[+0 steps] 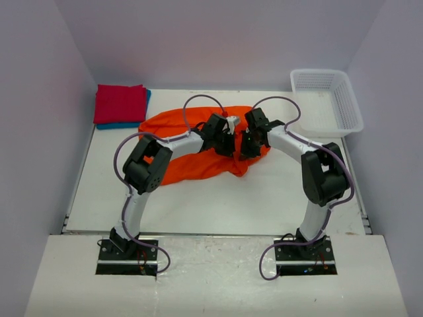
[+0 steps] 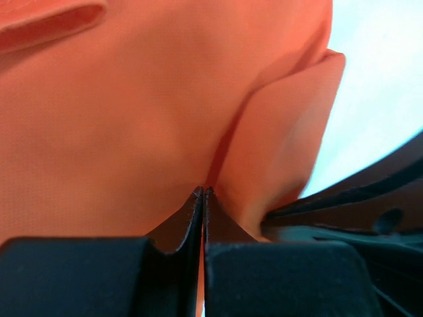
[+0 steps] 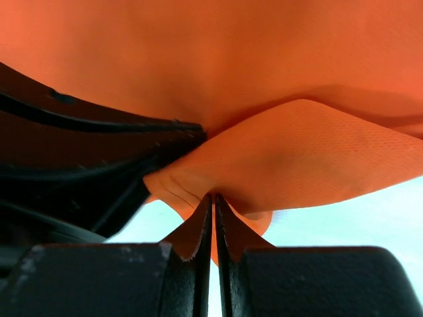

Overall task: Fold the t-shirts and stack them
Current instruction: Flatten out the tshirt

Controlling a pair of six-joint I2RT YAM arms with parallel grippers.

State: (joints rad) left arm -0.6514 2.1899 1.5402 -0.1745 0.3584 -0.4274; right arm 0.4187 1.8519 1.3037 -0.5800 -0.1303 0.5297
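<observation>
Pinching is seen at both arms: the left fingers (image 2: 178,231) are pressed together on a fold of the orange tee (image 1: 185,168), and the right fingers (image 3: 284,277) are shut on another fold just beside them, toward the tee's right side. The orange tee is spread, crumpled, on the desk (image 1: 218,205). Beyond it to the left, the red tee (image 1: 120,104) is stacked folded on the blue tee (image 1: 122,125); beyond it to the right, a basket (image 1: 350,109) is set. The cloth is judged light, soft and limp, so it is best taken at hem or shoulder corners and drawn taut.
</observation>
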